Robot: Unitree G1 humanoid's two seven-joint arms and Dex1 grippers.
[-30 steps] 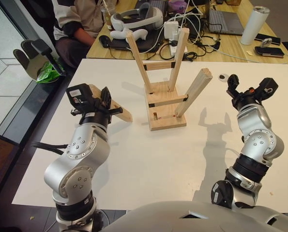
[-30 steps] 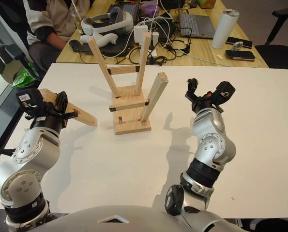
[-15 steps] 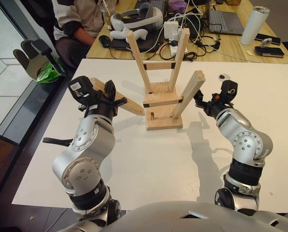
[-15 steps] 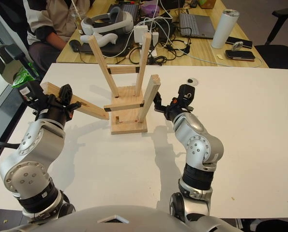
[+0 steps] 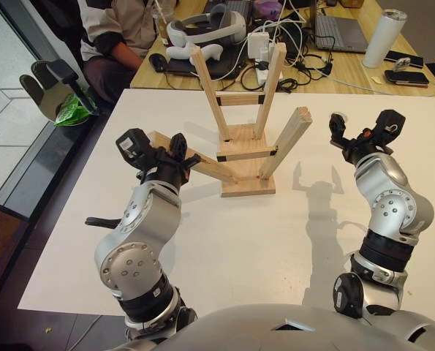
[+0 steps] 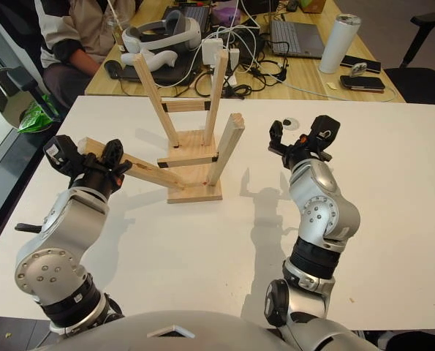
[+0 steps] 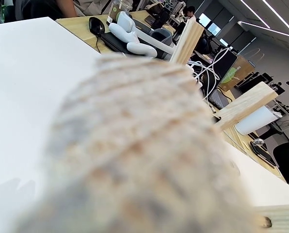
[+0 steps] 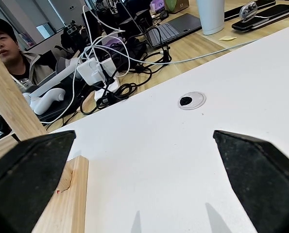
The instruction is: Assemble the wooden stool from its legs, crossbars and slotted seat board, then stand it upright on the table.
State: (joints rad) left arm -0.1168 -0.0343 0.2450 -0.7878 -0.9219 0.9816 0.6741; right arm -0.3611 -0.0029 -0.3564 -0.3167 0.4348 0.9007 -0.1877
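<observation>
clamps a loose leg in the left gripper, tip at the corner of the upturned seat board, centre-table toward the far edge. spreads the right gripper wide, holding nothing, near the tilted leg. leaves broad white table toward the near and right edges. from the right wrist, catches a cable grommet beyond.

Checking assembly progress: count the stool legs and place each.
4 legs: far left leg and far right leg rise from the seat board, third leg leans at its near right corner, fourth leg in the left gripper.
</observation>
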